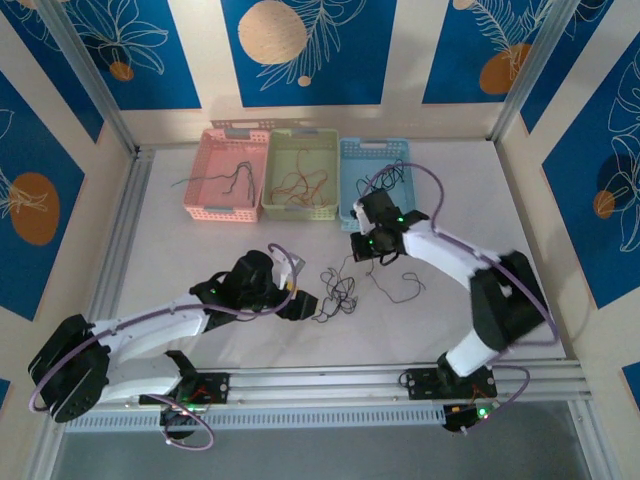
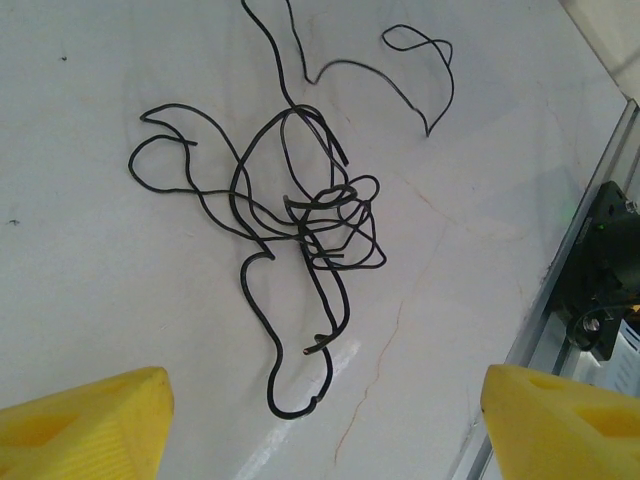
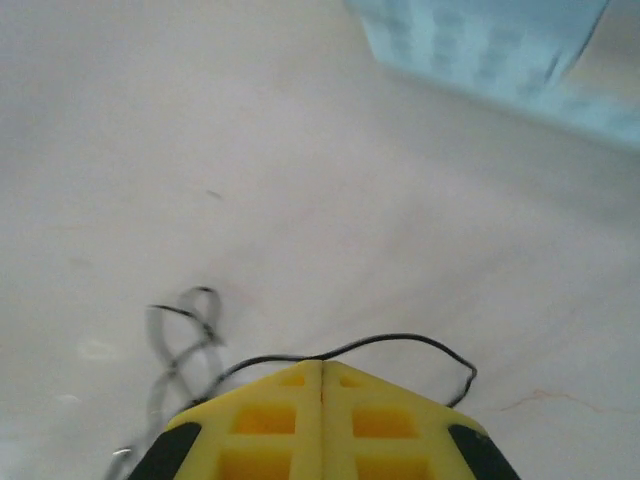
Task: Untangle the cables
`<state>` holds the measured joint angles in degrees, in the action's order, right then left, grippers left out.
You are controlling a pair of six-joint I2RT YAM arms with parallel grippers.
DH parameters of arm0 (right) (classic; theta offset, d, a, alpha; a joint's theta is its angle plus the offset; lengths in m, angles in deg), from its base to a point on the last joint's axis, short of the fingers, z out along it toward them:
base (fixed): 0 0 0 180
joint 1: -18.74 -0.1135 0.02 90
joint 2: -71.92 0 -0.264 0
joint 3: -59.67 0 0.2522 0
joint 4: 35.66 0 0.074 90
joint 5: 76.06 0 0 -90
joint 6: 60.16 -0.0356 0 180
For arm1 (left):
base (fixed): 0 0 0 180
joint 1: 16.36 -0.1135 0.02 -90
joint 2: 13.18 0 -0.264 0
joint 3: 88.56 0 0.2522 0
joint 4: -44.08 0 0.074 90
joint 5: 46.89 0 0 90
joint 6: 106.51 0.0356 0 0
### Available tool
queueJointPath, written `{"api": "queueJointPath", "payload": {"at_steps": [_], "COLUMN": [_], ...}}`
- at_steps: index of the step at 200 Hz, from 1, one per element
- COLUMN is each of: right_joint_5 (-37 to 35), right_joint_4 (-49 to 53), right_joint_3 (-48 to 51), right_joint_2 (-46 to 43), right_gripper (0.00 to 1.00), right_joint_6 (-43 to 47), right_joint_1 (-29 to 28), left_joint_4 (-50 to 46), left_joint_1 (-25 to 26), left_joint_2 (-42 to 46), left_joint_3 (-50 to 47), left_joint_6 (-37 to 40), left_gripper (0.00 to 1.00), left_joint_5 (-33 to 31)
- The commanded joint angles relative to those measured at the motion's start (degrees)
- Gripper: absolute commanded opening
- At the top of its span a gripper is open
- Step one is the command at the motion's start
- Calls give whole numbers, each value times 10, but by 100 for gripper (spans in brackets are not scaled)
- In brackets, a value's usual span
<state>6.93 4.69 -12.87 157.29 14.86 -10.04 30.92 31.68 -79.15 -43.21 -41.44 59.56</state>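
Cables (image 2: 318,236) lie knotted in the middle of the table (image 2: 100,280), where the left gripper (image 2: 325,410) hangs open-jawed over them to take a loop, while the right gripper (image 3: 322,365), jaws closed, meets a strand at the knot's far side, probably to tug it free.

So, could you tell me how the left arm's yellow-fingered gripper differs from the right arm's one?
The left gripper is open, jaws wide apart; the right gripper is shut, jaws pressed together. The left gripper faces the tangle of thin black cables; the right gripper has one black cable crossing at its tip, pinched or not I cannot tell. Both are yellow-tipped and over the white table.
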Motion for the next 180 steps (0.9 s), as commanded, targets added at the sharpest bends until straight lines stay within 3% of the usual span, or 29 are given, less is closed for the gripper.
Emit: {"api": "queueJointPath", "payload": {"at_steps": [1,28,54,73,92,119,180], "right_joint_5": [81,173,139,109,187,121,116], "right_joint_4": [-84,-144,-82,34,43,4,-23], "right_joint_3": [30,61,35,-9,17,55,41], "right_joint_2": [-108,-206,-195,-127,-94,-80,63], "right_gripper": [0,0,0,27,37,52,54], "right_joint_6": [-2,-15,-14,-112,-207,-278,-316], "right_joint_1": [18,43,46,67,60,-21,-26], "left_joint_4": [-6,5,18,27,26,12,4], "left_joint_1": [5,5,5,5,5,5,4], "left_joint_2": [17,27,7,-5,1,7,26], "left_joint_3": [-5,-10,-7,-5,-8,-13,-26], "left_joint_6": [8,8,11,6,6,13,10], "left_gripper": [81,82,82,82,82,82,82], "left_joint_5": [-3,0,12,15,7,-4,-7]}}
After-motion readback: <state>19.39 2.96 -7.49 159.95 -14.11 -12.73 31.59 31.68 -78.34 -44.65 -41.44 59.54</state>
